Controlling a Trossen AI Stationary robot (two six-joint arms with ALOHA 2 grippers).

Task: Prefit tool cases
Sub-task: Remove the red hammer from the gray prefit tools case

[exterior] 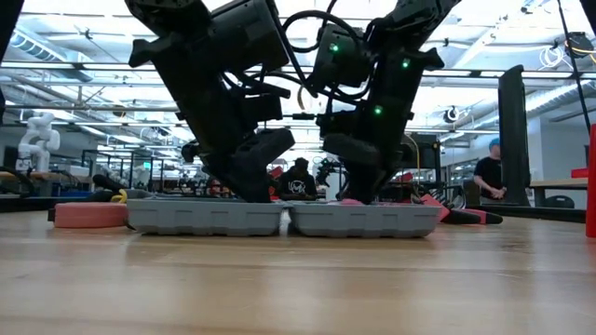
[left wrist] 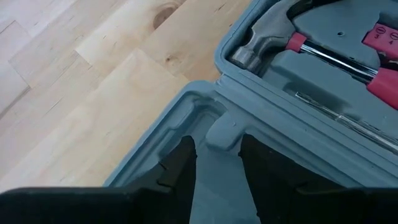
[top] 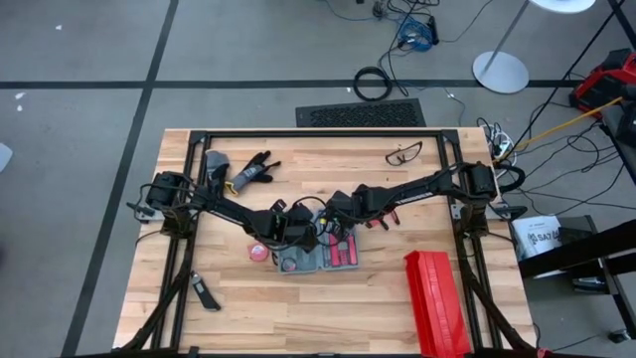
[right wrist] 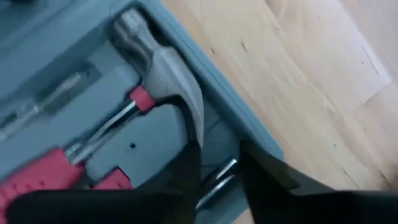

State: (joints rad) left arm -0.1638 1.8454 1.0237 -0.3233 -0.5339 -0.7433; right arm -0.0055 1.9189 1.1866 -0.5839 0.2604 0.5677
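Observation:
The tool case (top: 318,257) lies open and flat on the wooden table, its two blue-grey halves side by side (exterior: 279,218). The right half holds a hammer (right wrist: 165,74) and red-handled tools (left wrist: 379,81) in grey slots. My left gripper (left wrist: 217,168) comes down on the left half, close to the joint between the halves, part open over a raised part of it. My right gripper (right wrist: 219,171) stands over the right half's corner beside the hammer's claw. It is nearly closed, with a small shiny metal piece (right wrist: 217,175) between its fingers. Whether they touch it I cannot tell. My left gripper has a raised blue-grey ridge (left wrist: 219,186) of the case's left half between its two fingers, just behind a small moulded tab (left wrist: 224,132). The fingers slant down from the table's left side. The half lies flat on the table.
A pink roll (exterior: 88,214) lies just left of the case. A long red ribbed box (top: 437,298) stands at the near right. A black glove (top: 253,171) and safety glasses (top: 403,153) lie toward the far edge, a dark tool (top: 204,293) at the near left. People (exterior: 489,172) are in the room beyond.

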